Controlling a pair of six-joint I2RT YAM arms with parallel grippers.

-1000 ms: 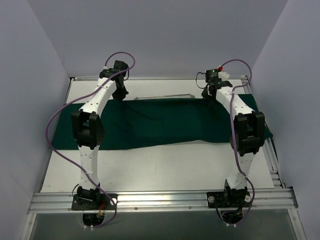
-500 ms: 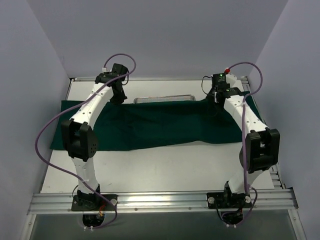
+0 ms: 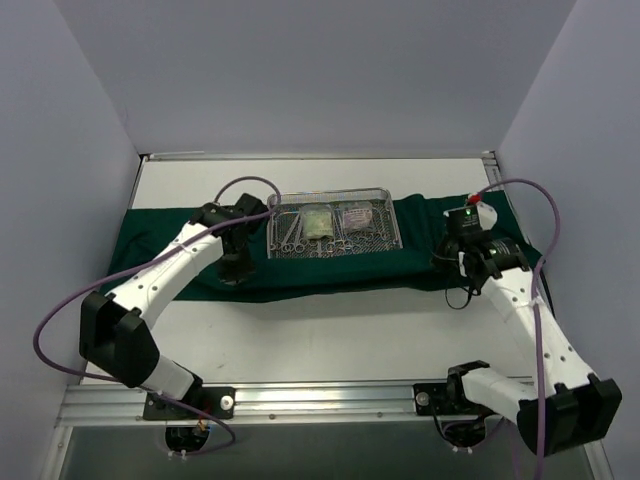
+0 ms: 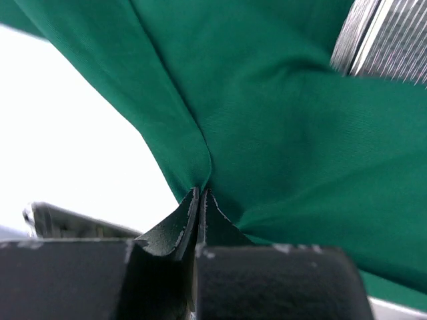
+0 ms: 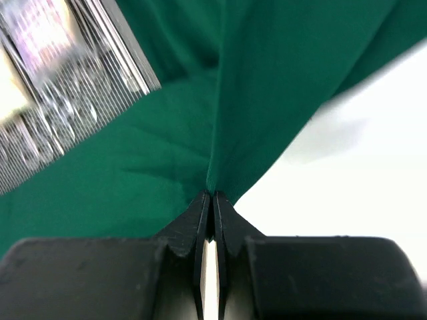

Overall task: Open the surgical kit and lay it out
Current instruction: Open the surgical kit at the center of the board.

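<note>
The surgical kit's dark green cloth (image 3: pixel 420 250) lies spread across the table with its near flap folded toward me. On it stands the silver wire-mesh tray (image 3: pixel 385 240), uncovered, holding steel clamps (image 3: pixel 296 236) and two clear pouches (image 3: pixel 318 220). Left of the tray, my left gripper (image 3: pixel 236 272) is shut on a fold of the cloth (image 4: pixel 267 120), with the tray's corner (image 4: pixel 390 40) at the upper right of its wrist view. On the tray's right side, my right gripper (image 3: pixel 456 270) is shut on another cloth fold (image 5: pixel 220 100), beside the tray (image 5: pixel 60 107).
White tabletop (image 3: pixel 330 330) lies between the cloth's near edge and the aluminium rail (image 3: pixel 320 398) carrying the arm bases. Purple cables (image 3: pixel 60 320) loop out from both arms. Pale walls close in the left, right and back sides.
Both grippers have drawn the cloth flap from the far side toward the near side, uncovering the mesh tray and its contents. Both arms have swung lower and outward.
</note>
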